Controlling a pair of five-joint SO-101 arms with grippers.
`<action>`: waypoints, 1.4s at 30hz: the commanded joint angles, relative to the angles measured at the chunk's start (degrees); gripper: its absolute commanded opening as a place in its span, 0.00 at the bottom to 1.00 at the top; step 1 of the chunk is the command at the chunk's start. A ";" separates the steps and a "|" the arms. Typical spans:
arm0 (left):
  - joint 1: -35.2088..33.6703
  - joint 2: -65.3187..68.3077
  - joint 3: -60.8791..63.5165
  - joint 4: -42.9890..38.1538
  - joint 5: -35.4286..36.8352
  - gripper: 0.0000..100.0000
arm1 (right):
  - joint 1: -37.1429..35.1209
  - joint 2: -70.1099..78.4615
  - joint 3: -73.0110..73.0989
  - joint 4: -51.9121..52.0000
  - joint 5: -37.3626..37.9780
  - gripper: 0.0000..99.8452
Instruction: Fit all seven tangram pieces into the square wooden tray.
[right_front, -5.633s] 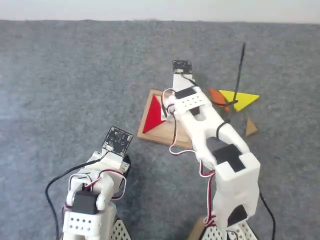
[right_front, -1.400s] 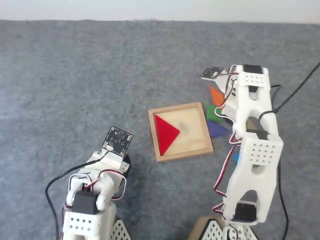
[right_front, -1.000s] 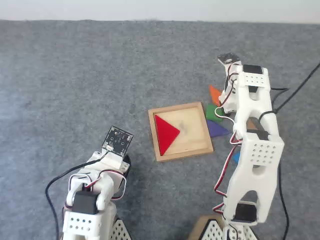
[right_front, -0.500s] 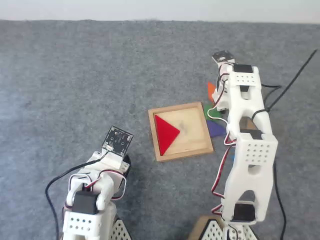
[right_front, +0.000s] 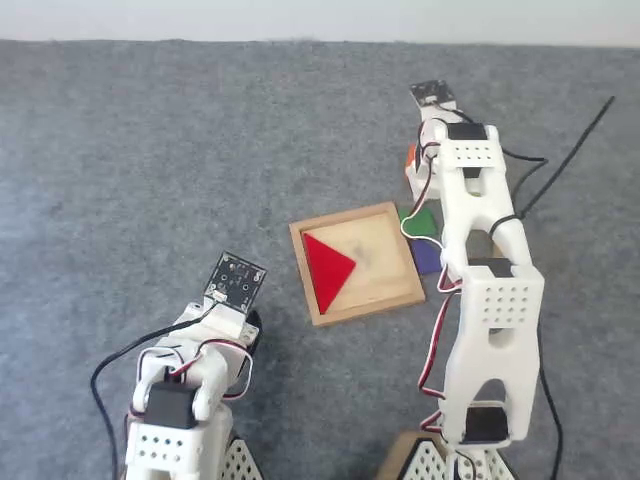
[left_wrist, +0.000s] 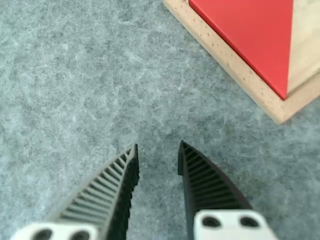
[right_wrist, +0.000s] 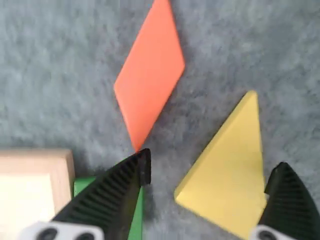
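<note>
My right gripper (right_wrist: 212, 167) is spread wide with the yellow triangle (right_wrist: 230, 165) between its fingers and the orange parallelogram (right_wrist: 150, 87) just ahead. From above, my arm hides the yellow piece. My left gripper (left_wrist: 158, 149) is slightly parted over carpet (left_wrist: 75, 75), with the wooden tray (left_wrist: 235, 75) holding the red triangle (left_wrist: 250, 35) ahead.

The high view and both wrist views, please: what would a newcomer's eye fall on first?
The bright red triangle lies in the square wooden tray near the middle of the grey carpet. Off the tray's far right corner, the right claw hangs open over a yellow triangle, with an orange parallelogram close by.
</note>
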 joint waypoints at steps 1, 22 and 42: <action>-0.09 -1.23 -0.66 0.18 0.44 0.12 | -0.13 0.48 -2.73 -1.54 -1.05 0.37; -0.09 -1.23 -0.66 0.18 0.44 0.12 | 5.85 4.88 -7.65 10.51 1.23 0.37; -0.09 -1.23 -0.66 0.18 0.44 0.12 | 6.81 11.03 -16.70 17.98 3.96 0.37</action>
